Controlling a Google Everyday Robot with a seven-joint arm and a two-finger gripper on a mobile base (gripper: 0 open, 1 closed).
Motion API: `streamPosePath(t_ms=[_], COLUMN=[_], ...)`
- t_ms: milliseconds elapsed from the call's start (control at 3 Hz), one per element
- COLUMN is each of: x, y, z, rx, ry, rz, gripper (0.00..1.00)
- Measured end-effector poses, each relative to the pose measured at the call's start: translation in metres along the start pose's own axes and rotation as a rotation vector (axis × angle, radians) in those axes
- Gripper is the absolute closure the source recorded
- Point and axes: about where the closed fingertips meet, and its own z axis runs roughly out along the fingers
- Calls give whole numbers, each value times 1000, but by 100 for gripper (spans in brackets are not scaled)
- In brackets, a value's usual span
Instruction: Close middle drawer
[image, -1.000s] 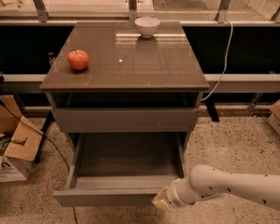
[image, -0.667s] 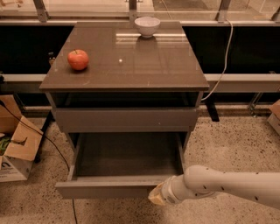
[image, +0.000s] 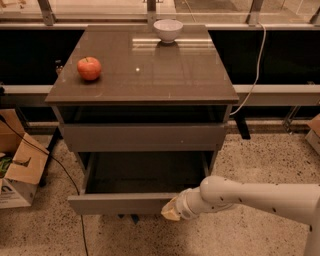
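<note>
1. The gripper (image: 171, 210) sat low against the right end of the middle drawer's front, touching it or just short of it; whether it was spread or pressed together could not be told
2. The middle drawer (image: 120, 202) stood pulled well out of the cabinet (image: 145, 75), its inside bare, below the uppermost drawer front (image: 145, 137)
3. The push should probably run straight back, square to the front; pressing so far right of centre might skew the drawer, so a slow, steady shove until it sat flush seemed wise
4. An apple (image: 89, 68) and a bowl (image: 168, 30) rested well apart on the cabinet top; a slam might jolt them
</note>
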Motion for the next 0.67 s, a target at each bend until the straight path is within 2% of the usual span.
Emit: streamPosePath(t_ms=[333, 667], x=[-6, -35], y=[-6, -38], z=[0, 6], rx=[42, 144], ry=[-17, -68], rz=[-17, -94], gripper=[100, 100])
